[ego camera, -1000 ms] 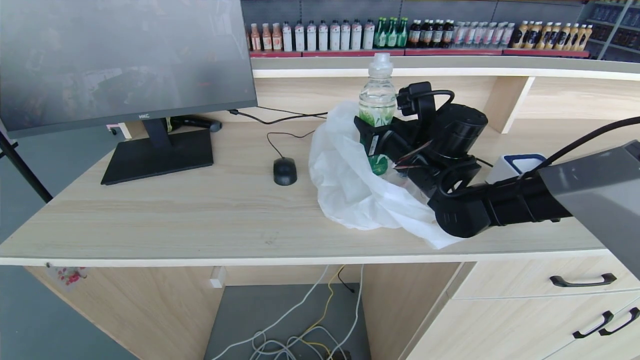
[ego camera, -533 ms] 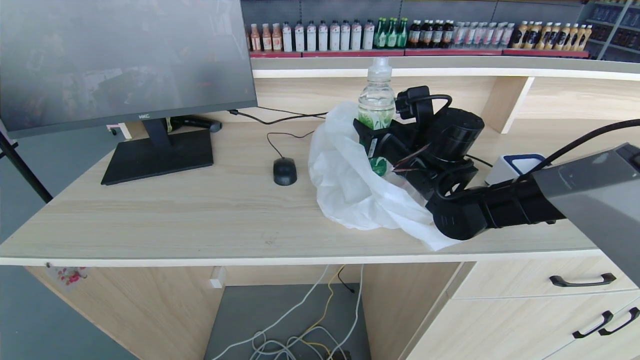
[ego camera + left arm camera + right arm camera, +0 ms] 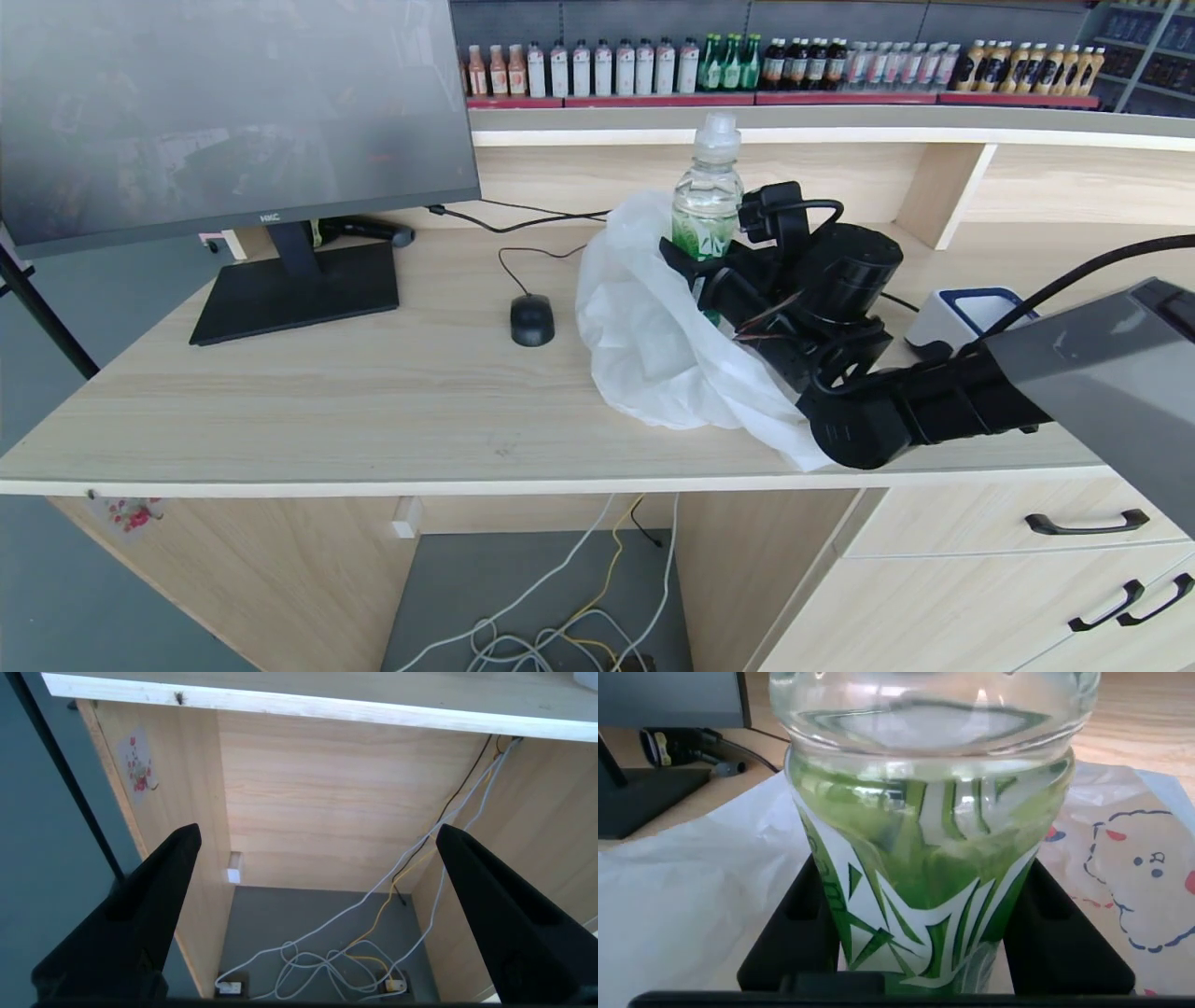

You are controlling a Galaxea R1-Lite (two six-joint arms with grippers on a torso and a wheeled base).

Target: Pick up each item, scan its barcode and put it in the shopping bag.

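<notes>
A clear bottle (image 3: 707, 201) with a green label and pale cap stands upright in my right gripper (image 3: 702, 271), which is shut on it at the label, over the mouth of the white shopping bag (image 3: 658, 341) on the counter. The right wrist view has the bottle (image 3: 929, 849) close up between the black fingers (image 3: 789, 933), with the bag (image 3: 691, 887) below and around it. The white and blue barcode scanner (image 3: 962, 313) sits on the counter behind my right arm. My left gripper (image 3: 318, 915) hangs open in front of the counter edge, facing the desk's leg space.
A monitor (image 3: 224, 112) on a black stand fills the counter's left, with a black mouse (image 3: 531, 319) and cable between it and the bag. A raised shelf (image 3: 822, 126) runs along the back. Loose cables (image 3: 336, 952) lie on the floor under the desk.
My right gripper has lowered the bottle slightly toward the bag's opening and shifted a little right. The left arm has stayed put.
</notes>
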